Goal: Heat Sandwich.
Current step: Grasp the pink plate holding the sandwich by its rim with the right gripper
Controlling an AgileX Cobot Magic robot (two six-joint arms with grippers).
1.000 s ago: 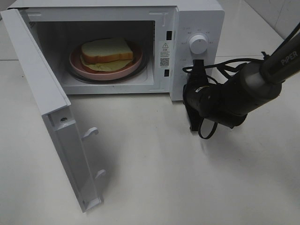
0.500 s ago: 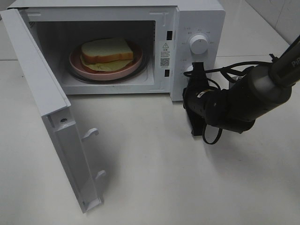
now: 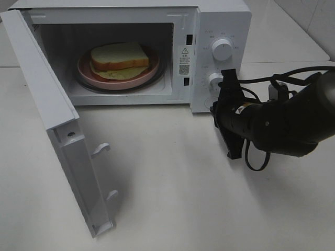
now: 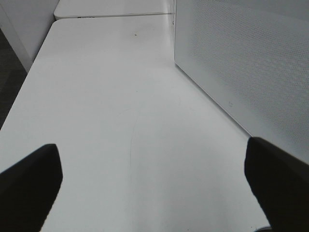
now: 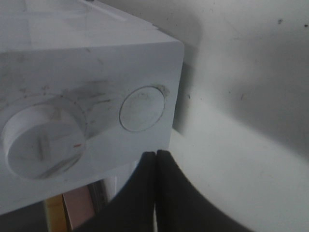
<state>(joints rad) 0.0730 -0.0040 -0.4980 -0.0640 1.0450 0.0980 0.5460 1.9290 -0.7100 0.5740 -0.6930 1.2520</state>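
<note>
White tabletop (image 3: 172, 198) carries a microwave (image 3: 220, 21) at its back edge, and the sandwich (image 3: 119, 56) sits inside on a pink plate (image 3: 149, 76). The left gripper (image 4: 154, 166) hovers spread apart, empty. The right gripper (image 5: 155, 154), pinched together, points at the round button (image 5: 142, 108). Working the controls while the door (image 3: 52, 115) hangs open would likely heat nothing.

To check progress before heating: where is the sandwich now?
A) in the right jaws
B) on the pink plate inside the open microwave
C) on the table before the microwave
B: the sandwich lies on the pink plate inside the microwave, whose door stands open.
</note>
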